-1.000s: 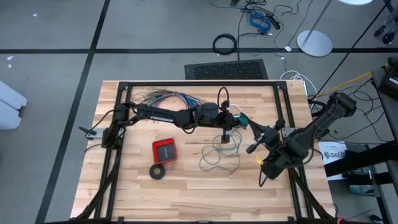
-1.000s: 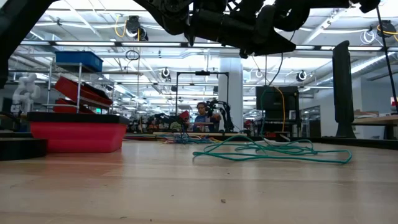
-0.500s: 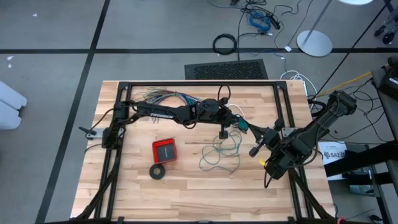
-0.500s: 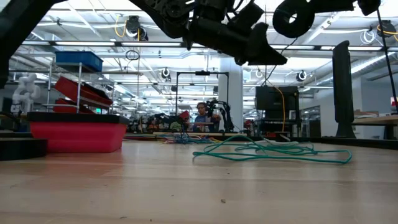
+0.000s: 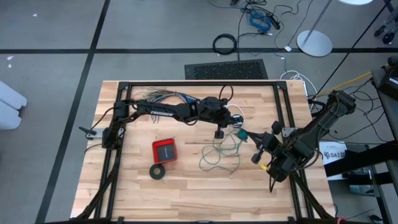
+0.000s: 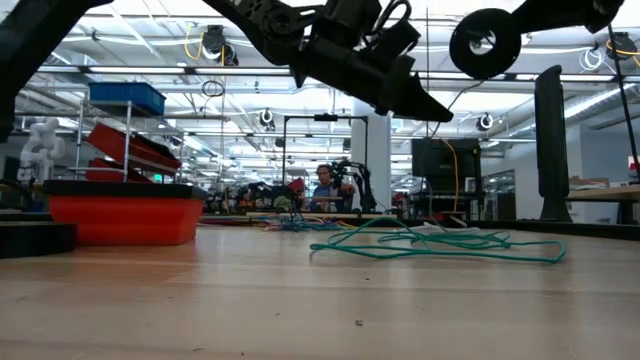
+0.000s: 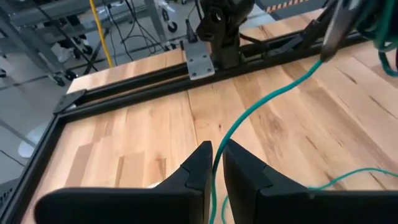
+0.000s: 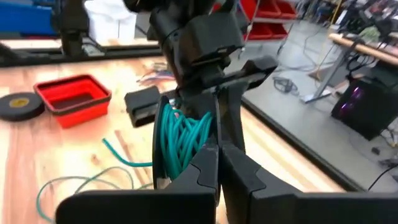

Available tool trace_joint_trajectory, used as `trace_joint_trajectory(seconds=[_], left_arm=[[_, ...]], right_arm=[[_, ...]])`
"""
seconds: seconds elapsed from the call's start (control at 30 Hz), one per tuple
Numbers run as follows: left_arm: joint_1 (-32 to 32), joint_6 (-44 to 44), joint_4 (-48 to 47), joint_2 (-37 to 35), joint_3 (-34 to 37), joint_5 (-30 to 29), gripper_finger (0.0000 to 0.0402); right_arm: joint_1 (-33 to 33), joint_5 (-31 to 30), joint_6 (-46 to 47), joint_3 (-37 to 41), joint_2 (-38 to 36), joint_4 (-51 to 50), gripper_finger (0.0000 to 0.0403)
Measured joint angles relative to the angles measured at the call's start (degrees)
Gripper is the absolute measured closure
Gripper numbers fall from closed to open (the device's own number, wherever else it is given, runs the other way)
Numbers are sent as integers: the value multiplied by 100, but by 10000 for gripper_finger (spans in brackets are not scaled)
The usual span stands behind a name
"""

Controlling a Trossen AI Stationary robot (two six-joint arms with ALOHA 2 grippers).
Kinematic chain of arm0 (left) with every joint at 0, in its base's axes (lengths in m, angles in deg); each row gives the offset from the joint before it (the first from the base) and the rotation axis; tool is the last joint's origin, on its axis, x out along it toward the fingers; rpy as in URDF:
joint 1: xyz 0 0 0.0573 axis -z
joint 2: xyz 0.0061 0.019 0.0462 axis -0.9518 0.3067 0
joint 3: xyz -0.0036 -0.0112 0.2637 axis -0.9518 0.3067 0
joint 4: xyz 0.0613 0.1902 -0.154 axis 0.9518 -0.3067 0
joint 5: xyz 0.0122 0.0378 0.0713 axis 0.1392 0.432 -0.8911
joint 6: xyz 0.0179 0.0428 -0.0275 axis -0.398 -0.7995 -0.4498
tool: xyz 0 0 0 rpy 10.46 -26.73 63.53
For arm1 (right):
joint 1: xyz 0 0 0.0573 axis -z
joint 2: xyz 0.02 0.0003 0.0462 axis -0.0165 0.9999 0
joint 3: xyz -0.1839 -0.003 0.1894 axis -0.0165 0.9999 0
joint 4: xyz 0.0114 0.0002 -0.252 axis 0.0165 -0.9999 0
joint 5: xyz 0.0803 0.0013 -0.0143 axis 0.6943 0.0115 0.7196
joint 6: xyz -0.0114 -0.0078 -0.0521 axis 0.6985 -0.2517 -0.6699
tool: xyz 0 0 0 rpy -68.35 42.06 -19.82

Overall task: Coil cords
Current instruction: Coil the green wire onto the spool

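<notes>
Left wrist view: left gripper (image 7: 214, 163) fingers nearly closed, closing on teal wire (image 7: 264, 102).

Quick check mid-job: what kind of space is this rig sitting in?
Most likely a large open robotics lab or workshop: a wooden table inside a black frame, other workbenches with a person seated far behind, red storage bins on shelving, and cables on the grey floor.
</notes>
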Motion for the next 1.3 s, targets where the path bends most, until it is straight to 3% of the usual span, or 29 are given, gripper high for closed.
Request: trace_joint_trajectory(seconds=[0.23,0.5,0.77,1.03,1.3], left_arm=[[-34,-169,-308,0,0,179,394],[-34,-207,-577,2,0,155,399],[-58,-186,-441,264,-9,133,400],[-37,62,-93,865,0,217,401],[-12,125,163,1063,-2,269,401]], right_arm=[[110,485,207,0,2,-359,403],[261,926,779,0,187,-957,403],[293,1014,1700,16,906,-1537,403],[34,872,3136,964,1504,-625,403],[51,960,3346,1447,2053,393,403]])
